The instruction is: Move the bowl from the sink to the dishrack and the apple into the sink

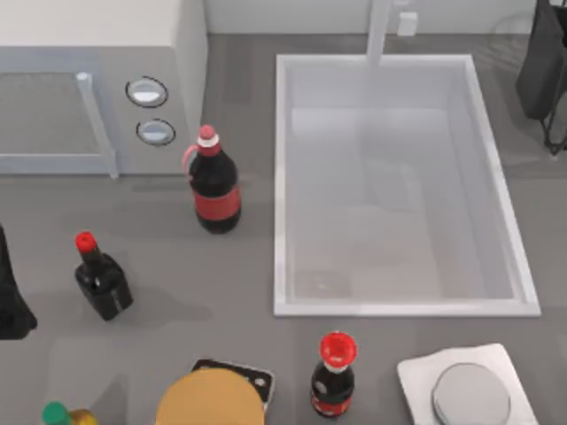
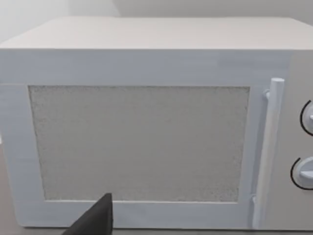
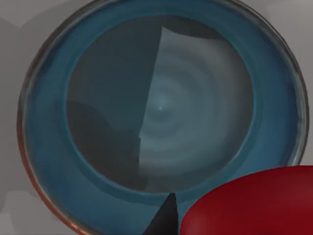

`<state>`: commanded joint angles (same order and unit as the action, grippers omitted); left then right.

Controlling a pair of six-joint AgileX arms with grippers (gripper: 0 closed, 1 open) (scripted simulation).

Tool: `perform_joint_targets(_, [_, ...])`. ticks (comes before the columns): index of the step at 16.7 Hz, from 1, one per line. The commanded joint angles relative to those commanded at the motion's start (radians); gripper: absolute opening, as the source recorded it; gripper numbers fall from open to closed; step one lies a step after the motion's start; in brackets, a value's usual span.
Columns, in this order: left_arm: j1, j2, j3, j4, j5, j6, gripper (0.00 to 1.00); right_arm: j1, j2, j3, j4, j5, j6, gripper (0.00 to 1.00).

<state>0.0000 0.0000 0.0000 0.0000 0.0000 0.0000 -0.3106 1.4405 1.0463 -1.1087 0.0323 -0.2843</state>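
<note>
Blue glaze with a dark teal inside marks the bowl (image 3: 161, 112), which the right wrist view looks straight down into; it sits on plain grey ground, its reddish rim intact. The apple (image 3: 249, 203) looms red and very close to that camera, overlapping the bowl's near rim. The right claw (image 3: 164, 223) sits just beside the apple, and it is grasping the fruit. From above, the right arm (image 1: 542, 66) hangs at the far right edge beyond the sink (image 1: 282, 177), whose white basin holds nothing. So we judge the bowl's move done and the apple's still ahead.

If the apple is let go here it could drop into the bowl instead of the basin. On the way across, the arm could clip the faucet post (image 1: 379, 31), and a round fruit released high may bounce or roll.

The left arm (image 1: 11, 305) is parked at the left edge, its claw (image 2: 95, 220) facing the microwave (image 2: 146, 142), state not discernible. The grey surface also carries a cola bottle (image 1: 215, 190) and a silver disc (image 1: 469, 396) on a white square.
</note>
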Motion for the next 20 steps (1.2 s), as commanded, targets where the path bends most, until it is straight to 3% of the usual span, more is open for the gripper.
perform_joint_targets(3, [0.000, 0.000, 0.000, 0.000, 0.000, 0.000, 1.00, 0.055, 0.006, 0.001, 0.062, 0.014, 0.011, 0.00])
perform_joint_targets(7, [0.000, 0.000, 0.000, 0.000, 0.000, 0.000, 1.00, 0.222, 0.038, -0.012, 0.290, 0.081, 0.054, 0.00])
perform_joint_targets(20, [0.000, 0.000, 0.000, 0.000, 0.000, 0.000, 1.00, 0.831, 0.148, -0.222, 1.614, 0.486, 0.253, 0.00])
